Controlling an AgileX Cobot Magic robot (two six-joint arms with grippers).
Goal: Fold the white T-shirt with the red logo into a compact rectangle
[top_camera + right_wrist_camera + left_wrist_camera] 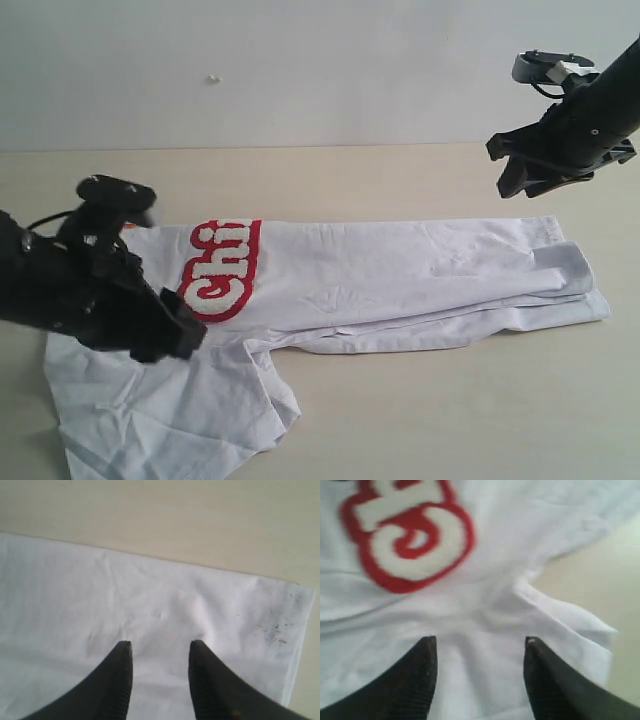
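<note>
White T-shirt (400,275) is folded lengthwise on desk (450,420); one sleeve (170,410) is left spread, crosswise folds pending. Left pincer (480,640) and right pincer (161,643) are released.

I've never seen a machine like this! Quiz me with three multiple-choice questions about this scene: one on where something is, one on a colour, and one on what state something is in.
1. Which end effector is by the red logo of the white T-shirt?
A) the left one
B) the right one
C) neither

2. What colour are the letters inside the logo's outline?
A) blue
B) white
C) black

3. What state is the right end effector in?
A) shut on a sleeve
B) shut on the collar
C) open, holding nothing

Answers:
1 A: the left end effector hangs over the shirt right beside the logo's end letter.
2 B: fuzzy white letters sit inside the red outline.
3 C: its fingers stand apart over the shirt, gripping nothing.
</note>
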